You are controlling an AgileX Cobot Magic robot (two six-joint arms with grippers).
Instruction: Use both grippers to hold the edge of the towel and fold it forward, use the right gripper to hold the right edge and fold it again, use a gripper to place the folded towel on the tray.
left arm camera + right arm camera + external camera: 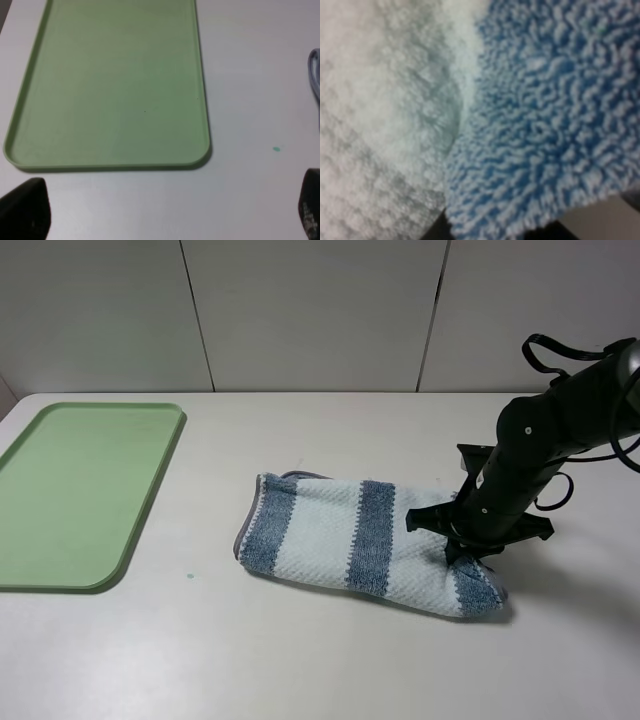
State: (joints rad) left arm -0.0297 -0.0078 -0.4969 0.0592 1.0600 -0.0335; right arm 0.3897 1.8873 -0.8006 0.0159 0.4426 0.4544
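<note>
Two end effectors showed in these views. The right end effector (463,550) was pressed down onto the right end of the towel (330,530), its black fingers sunk into the cloth at the last dark stripe. Its wrist camera saw only pile at very close range, blue loops on one side and pale loops on the other (545,125). The fingers had closed on the fabric. The right arm (540,435) rose from there, leaning back toward the right edge of the high view.

The left end effector (167,215) was spread wide with nothing between its dark fingertips (25,212), hanging over bare desk (250,100) just beside the near short end of the tray (115,90).

The towel lay folded double on the desk (300,660), right of the middle, long side running left to right, with a grey hem curling at its left end. A sliver of that hem showed in the left wrist view (315,75). The green tray (90,490) sat at the far left, well apart from the towel. A small green speck (189,575) marked the desk between them.
</note>
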